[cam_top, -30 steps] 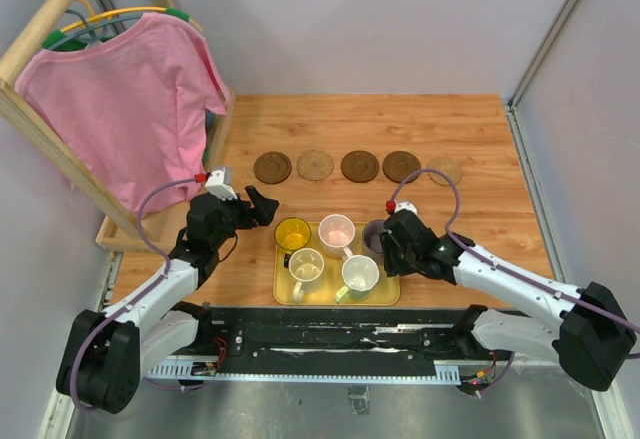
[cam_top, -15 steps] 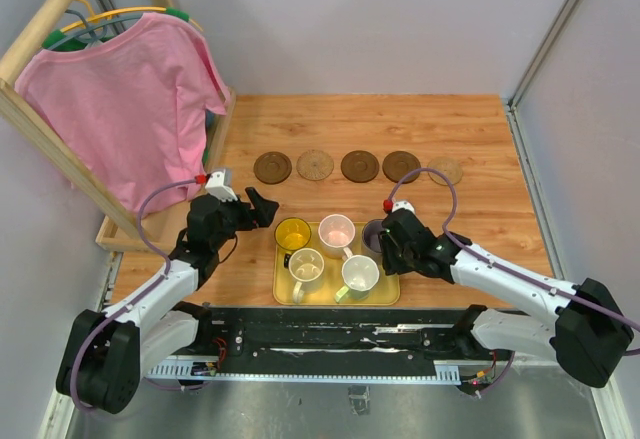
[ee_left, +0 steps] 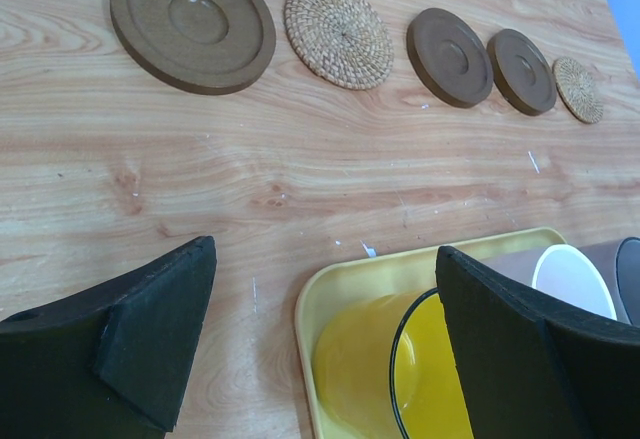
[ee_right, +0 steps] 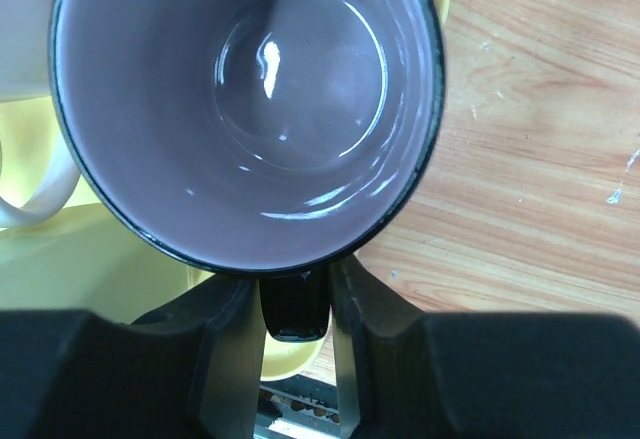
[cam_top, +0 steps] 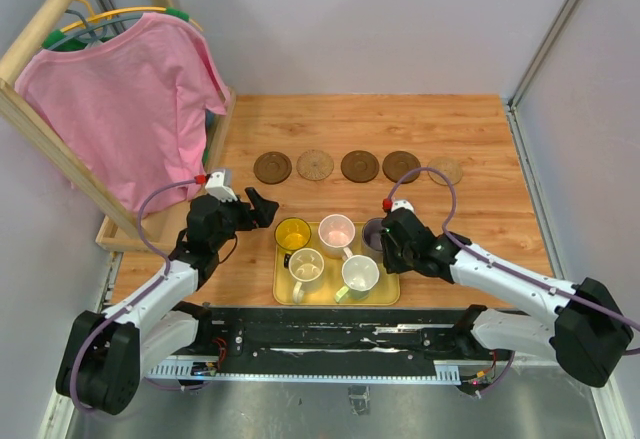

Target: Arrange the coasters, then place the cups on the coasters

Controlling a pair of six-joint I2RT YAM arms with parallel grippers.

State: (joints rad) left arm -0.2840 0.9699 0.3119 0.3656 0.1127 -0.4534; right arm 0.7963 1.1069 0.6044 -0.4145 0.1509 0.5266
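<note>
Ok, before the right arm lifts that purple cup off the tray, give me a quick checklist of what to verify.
1. Targets: five coasters in a row, all bare: ok.
2. Grip: right gripper closed on the purple cup by its handle: ok.
3. Contents: purple cup empty: ok.
4. Other arm: left gripper open, holding nothing: ok.
5. Room between purple cup and pink cup: small gap: ok.

The grey-purple cup [ee_right: 250, 109] (black-rimmed) is gleaming on a yellow tray [ee_right: 90, 259]; coasters [ee_left: 338, 32] are showing brown and woven tan.
</note>
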